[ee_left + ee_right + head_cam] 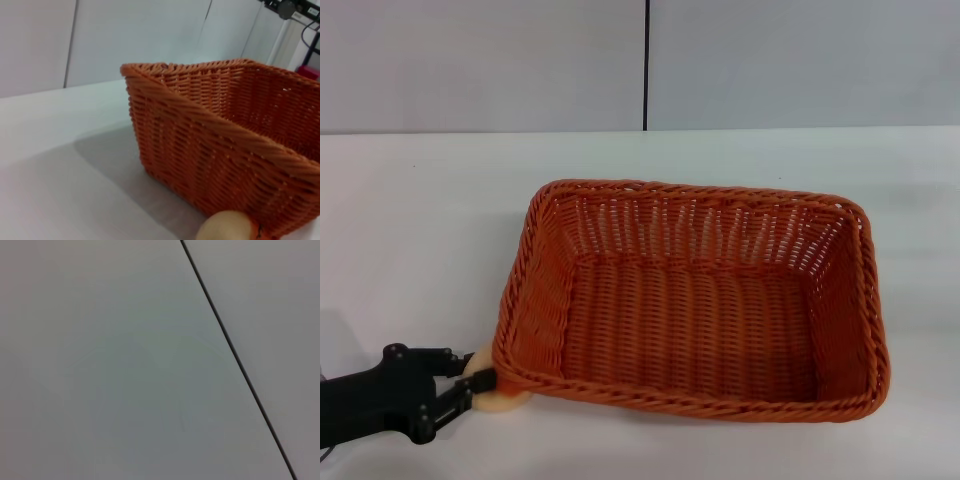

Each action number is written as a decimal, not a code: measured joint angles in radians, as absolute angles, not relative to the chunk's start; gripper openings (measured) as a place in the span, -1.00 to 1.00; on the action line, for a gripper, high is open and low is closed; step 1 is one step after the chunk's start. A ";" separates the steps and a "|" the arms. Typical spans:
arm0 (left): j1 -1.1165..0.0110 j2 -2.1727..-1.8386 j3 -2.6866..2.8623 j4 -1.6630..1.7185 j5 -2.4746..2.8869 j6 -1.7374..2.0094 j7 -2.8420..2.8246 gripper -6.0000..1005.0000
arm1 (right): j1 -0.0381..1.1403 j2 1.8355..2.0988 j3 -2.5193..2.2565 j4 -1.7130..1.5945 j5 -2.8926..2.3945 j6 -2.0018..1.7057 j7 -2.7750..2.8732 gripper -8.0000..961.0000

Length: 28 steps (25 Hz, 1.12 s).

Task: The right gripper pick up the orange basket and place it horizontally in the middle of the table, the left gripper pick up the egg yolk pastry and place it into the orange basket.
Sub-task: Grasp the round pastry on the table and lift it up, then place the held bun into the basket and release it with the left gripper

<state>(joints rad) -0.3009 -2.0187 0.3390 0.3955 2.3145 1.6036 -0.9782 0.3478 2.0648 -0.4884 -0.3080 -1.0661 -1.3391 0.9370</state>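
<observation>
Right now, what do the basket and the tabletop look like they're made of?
Basket: woven wicker or rattan, possibly a plastic imitation; orange strands in ribbed rows, braided rim, light showing through gaps in the far wall. Tabletop: smooth white surface, likely laminate or painted board; matte with a soft sheen, no grain or seams visible.

Woven wicker orange basket (690, 300)

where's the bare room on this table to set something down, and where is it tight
Bare table lies to the left of the orange basket, behind it up to the wall, and in a narrower strip on its right. The basket's own floor is free too. It is crowded at the near left corner, where the left gripper and egg yolk pastry sit against the rim.
</observation>
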 joint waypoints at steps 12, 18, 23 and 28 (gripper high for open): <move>-0.296 -1.981 0.096 0.412 2.303 1.699 -0.948 -0.75 | 0.353 2.065 -0.489 -0.297 -1.066 -1.339 0.927 0.16; -0.312 -1.977 -0.098 0.411 2.246 1.712 -0.929 -0.81 | 0.353 2.065 -0.489 -0.298 -1.066 -1.339 0.927 0.16; -0.349 -1.981 -0.101 0.383 2.154 1.770 -0.935 -0.85 | 0.354 2.067 -0.493 -0.288 -1.066 -1.339 0.927 0.16; -0.436 -2.020 -0.063 0.358 2.150 1.834 -0.934 -0.87 | 0.360 2.068 -0.496 -0.278 -1.074 -1.339 0.928 0.16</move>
<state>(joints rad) -0.4359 -2.0196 -0.0632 0.3580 2.1499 1.8336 -0.9344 0.3600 2.0681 -0.4964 -0.2777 -1.0736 -1.3390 0.9277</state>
